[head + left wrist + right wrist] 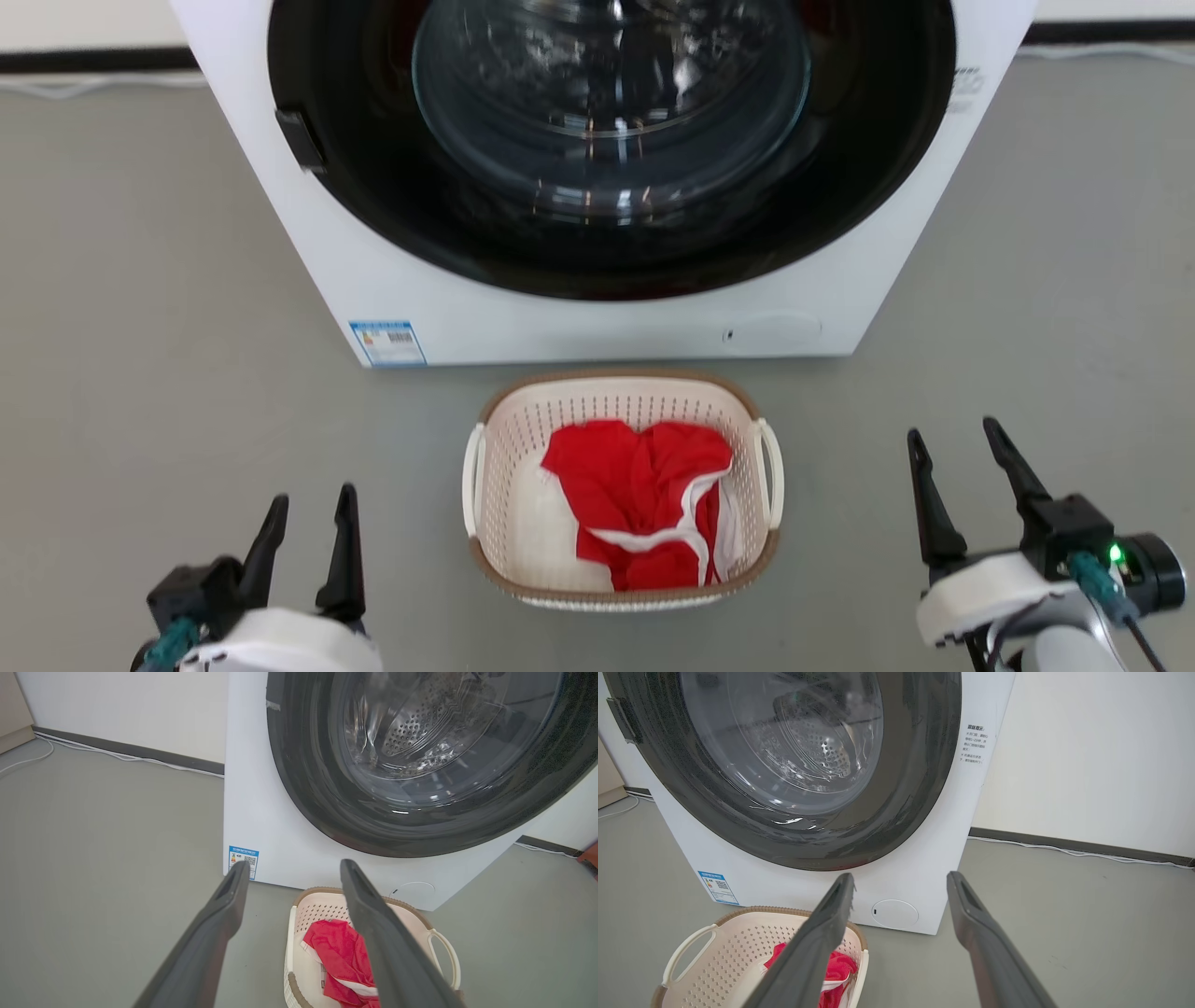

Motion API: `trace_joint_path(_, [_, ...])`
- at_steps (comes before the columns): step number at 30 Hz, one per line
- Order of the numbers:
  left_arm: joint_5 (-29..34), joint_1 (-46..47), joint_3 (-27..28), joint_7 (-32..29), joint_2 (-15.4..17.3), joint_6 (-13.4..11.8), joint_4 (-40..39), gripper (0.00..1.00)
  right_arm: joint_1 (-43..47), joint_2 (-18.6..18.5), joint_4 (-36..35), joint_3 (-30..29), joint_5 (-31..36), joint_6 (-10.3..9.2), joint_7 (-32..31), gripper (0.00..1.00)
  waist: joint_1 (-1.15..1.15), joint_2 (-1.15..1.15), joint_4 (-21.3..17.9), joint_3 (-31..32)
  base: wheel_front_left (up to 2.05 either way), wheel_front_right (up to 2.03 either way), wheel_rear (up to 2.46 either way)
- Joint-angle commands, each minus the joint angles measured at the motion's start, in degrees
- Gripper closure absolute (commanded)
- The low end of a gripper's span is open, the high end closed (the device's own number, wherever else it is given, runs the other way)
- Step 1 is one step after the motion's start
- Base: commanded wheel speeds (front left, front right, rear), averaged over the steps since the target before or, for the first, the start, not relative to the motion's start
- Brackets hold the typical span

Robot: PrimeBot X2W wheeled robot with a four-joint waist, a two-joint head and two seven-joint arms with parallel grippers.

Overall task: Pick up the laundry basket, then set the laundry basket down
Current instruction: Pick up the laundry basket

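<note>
Broadly, grey floor (140, 280) is seen lying bare to the outside of both sets of fingers and between each gripper and the basket. A white washing machine (523, 327) stands ahead of the fingertips, its dark round door (611, 103) shut, and closes off the room beyond the basket. The laundry basket (523, 439) is set on the floor between the two grippers, slightly ahead of them, its far rim close to the machine's foot but apart from it. A red garment (644, 495) with white trim is heaped inside. The left gripper (314, 495) is held to the basket's left, well apart from it, fingers parted and nothing between them. The right gripper (951, 429) is held to its right, also apart, fingers spread about as wide and likewise empty. A white loop handle (471, 490) faces the left fingers and another (772, 471) faces the right. A blue label (387, 343) is stuck low on the machine, ahead of the left fingertips.
</note>
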State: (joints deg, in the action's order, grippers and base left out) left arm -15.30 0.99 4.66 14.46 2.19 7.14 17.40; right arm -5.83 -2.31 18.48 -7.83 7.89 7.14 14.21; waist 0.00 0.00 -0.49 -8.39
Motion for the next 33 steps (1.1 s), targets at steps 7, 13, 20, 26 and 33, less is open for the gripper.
trace_joint_path(7, [2.0, 9.9, -0.9, 0.5, 1.0, 0.3, 4.0, 0.00, -9.5, -0.6, 5.1, 1.2, -0.7, 0.35, 0.8, 0.00, 0.00, 0.00, 0.7, -10.6, 0.00, 0.00, 0.00])
trace_joint_path(13, [1.6, 17.2, -4.0, 0.5, 1.2, 0.3, 10.2, 0.00, -16.0, -0.6, 11.7, 1.6, 0.6, 0.35, -1.0, 0.00, 0.00, 0.00, 1.4, -17.3, 0.00, 0.00, 0.00])
trace_joint_path(20, [-0.9, 28.7, -9.3, 0.5, 1.7, 0.3, 21.2, 0.00, -24.8, -0.6, 19.6, 1.5, 3.0, 0.35, -4.3, 0.00, 0.00, 0.00, 2.4, -25.6, 0.00, 0.00, 0.00])
trace_joint_path(26, [-1.4, 36.2, -12.6, 0.5, 2.0, 0.3, 27.9, 0.00, -29.9, -0.6, 23.8, 1.1, 4.8, 0.35, -4.4, 0.00, 0.00, 0.00, 2.7, -30.7, 0.00, 0.00, 0.00])
trace_joint_path(33, [-1.4, 41.4, -14.6, 0.5, 2.0, 0.3, 31.3, 0.00, -33.2, -0.6, 26.8, -1.5, 7.1, 0.35, -3.4, 0.00, 0.00, 0.00, 3.3, -35.5, 0.00, 0.00, 0.00])
